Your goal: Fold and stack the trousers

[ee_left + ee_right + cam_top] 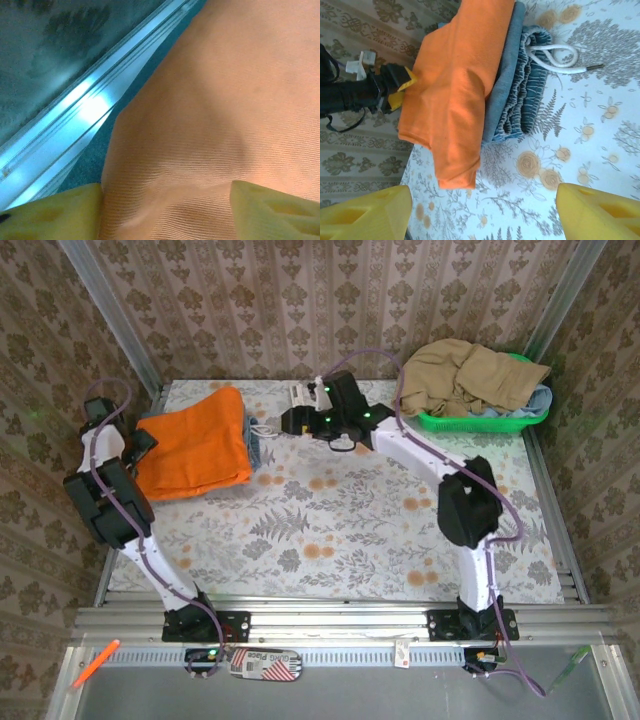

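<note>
Left gripper (pixel 167 212) fingers (pixel 50 215) stand spread wide at the trousers' (pixel 225 100) left edge, cloth lying between them, none of it pinched. Both arms rise from the table's (pixel 350 530) near edge; the right one reaches to the far middle, the right gripper (pixel 287 412) spread and empty just beside the pile. Folded trousers lie by the far left corner atop a blue-grey garment (pixel 256 445). At the far right corner, a green basket (pixel 480 424) holds a tan garment (pixel 465 375) over blue cloth (pixel 540 400).
</note>
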Motion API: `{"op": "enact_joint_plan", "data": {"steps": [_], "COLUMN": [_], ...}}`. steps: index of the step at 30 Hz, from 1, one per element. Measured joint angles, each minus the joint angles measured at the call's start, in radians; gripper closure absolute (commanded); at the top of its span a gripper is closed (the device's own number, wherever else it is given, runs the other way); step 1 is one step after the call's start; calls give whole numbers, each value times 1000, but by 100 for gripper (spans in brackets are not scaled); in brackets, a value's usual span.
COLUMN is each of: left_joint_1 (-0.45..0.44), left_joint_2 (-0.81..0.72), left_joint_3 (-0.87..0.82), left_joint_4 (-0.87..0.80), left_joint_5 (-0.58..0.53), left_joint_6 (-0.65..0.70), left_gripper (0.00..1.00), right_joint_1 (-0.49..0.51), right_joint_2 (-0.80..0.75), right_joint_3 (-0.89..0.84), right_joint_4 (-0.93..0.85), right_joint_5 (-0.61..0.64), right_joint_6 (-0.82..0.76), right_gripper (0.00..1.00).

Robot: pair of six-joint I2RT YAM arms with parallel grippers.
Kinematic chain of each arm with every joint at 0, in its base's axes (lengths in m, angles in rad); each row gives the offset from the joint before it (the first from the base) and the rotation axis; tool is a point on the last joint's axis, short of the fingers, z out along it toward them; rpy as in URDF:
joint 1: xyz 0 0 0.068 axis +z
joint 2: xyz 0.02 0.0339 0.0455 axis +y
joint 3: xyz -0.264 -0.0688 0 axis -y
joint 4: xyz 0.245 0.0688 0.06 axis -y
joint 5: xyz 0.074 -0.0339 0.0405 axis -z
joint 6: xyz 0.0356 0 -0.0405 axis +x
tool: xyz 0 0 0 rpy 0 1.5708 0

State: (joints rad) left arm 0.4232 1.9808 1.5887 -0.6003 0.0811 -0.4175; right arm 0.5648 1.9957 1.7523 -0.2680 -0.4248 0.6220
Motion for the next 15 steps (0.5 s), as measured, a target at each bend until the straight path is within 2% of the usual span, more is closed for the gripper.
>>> {"op": "enact_joint_plan", "data": {"steps": [1,2,7,11,13,15], "left_joint_1": [-8,-20,-120,-309,-399,-452], "left_joint_2": [-13,-32,-169,-248,-237,-191], "left_joint_3": [2,2,38,61,51,18], "left_joint_4": [-4,-14,-108,-134,-124,-96], "left_joint_5": [-9,-22,-93,-158,-158,-150], "left_joint_6": [2,5,3,-12,-44,-87], "left_gripper": [2,0,3,3,5,5], "right_joint_1": [-5,-10,-34,-39,-39,-39], "right_joint_2": [-26,-55,-161,-237,-271,-311], "right_joint_3": [-26,-55,-172,-264,-311,-370], "right_joint_4": [-1,-3,-5,-5,0,3], "right_joint_5": [2,5,23,30,32,32], "right_joint_6": [-8,-18,-48,-56,-62,-66], "right_gripper": [22,22,22,22,22,22]}}
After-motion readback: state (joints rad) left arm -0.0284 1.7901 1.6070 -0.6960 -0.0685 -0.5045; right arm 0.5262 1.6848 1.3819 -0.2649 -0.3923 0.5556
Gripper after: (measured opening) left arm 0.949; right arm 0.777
